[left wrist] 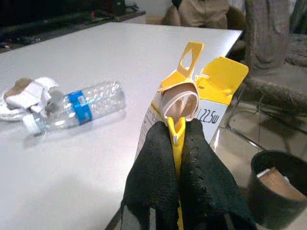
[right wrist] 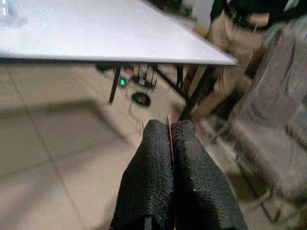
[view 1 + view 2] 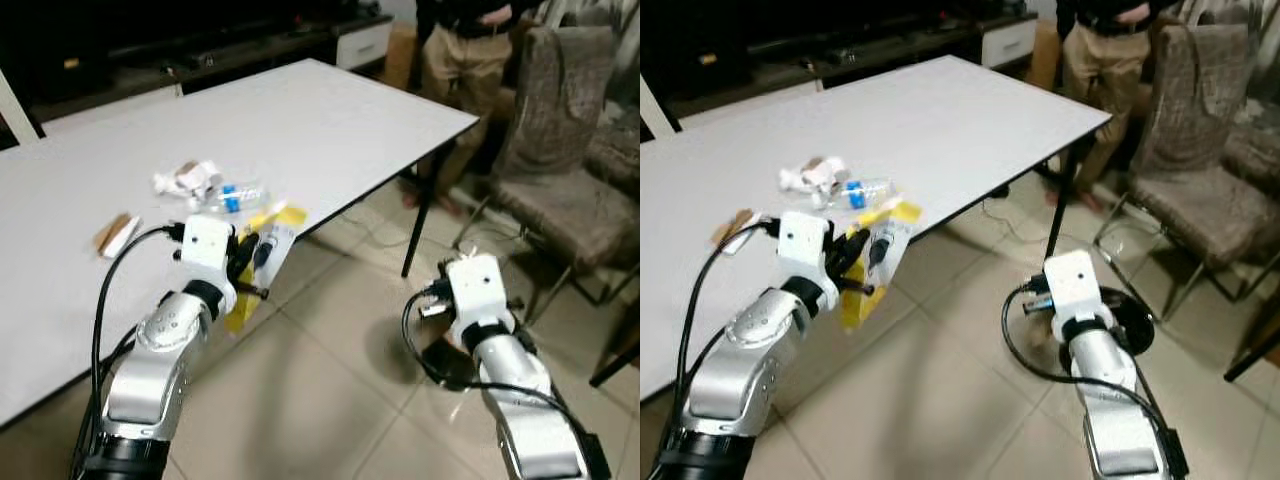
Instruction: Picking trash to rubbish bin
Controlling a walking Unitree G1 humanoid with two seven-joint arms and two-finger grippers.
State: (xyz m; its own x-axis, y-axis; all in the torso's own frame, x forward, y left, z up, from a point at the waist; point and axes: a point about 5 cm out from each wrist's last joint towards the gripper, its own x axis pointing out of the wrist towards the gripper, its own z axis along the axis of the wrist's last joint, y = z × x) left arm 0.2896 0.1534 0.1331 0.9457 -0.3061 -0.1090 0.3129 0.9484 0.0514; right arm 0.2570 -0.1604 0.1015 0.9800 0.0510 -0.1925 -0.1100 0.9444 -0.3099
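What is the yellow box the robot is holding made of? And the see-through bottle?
The yellow box, pinched by the left gripper, looks like thin printed cardboard: flat folded flaps, matte yellow outside, white inside. The bottle on the table looks like thin clear plastic, shiny and ridged, with a blue label band.

white table on a tiled floor

the white table (image 3: pixel 330 120) carries a clear plastic bottle (image 3: pixel 228 196) with a blue label, crumpled white paper (image 3: pixel 186 178) touching its cap end, and a small brown and white pack (image 3: pixel 118 235) apart from them; a black bin (image 3: pixel 1130 318) stands on the beige tiled floor (image 3: pixel 320 400).
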